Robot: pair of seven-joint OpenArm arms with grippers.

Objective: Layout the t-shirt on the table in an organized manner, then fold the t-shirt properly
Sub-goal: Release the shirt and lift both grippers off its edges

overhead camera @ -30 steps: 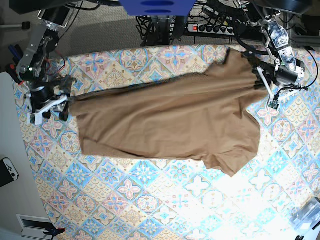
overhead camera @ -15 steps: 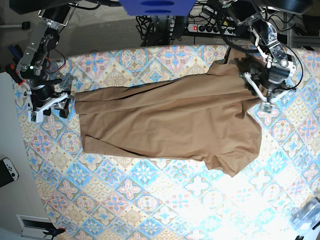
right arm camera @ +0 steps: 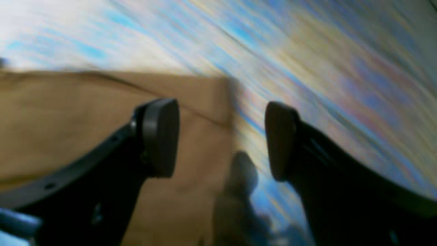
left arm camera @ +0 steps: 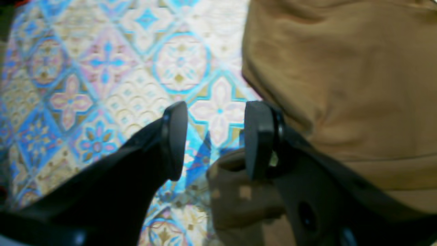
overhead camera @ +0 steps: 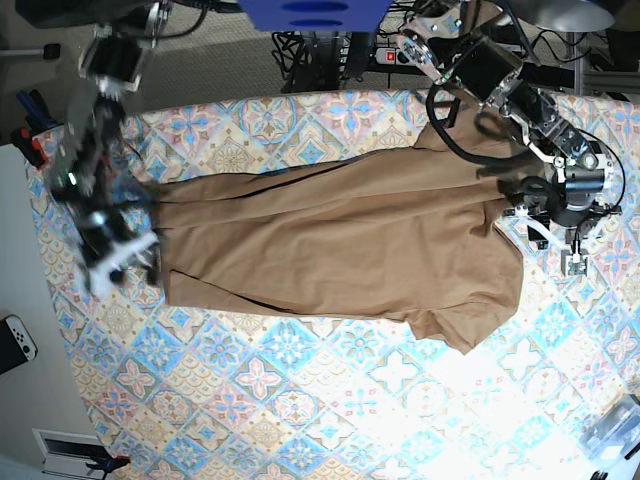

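Observation:
The tan-brown t-shirt [overhead camera: 340, 240] lies spread flat across the middle of the table [overhead camera: 300, 400], hem to the left and a sleeve [overhead camera: 470, 325] pointing to the front right. My left gripper [overhead camera: 556, 243] hovers open just off the shirt's right edge. In the left wrist view the left gripper [left arm camera: 216, 140] has tablecloth and a corner of the t-shirt in view between its fingers, with the rest of the t-shirt [left arm camera: 341, 85] to their right. My right gripper [overhead camera: 135, 262] is open at the shirt's left hem. In the blurred right wrist view the right gripper [right arm camera: 221, 138] straddles the t-shirt's [right arm camera: 68, 112] edge without gripping it.
A power strip and cables [overhead camera: 420, 50] run behind the table's back edge. A white game controller [overhead camera: 15, 340] lies off the table at the left. A clear plastic thing [overhead camera: 615, 430] sits at the front right corner.
The shirt's back edge has settled flat. My left gripper moved off the shirt to its right edge. My right gripper slid along the hem toward the front.

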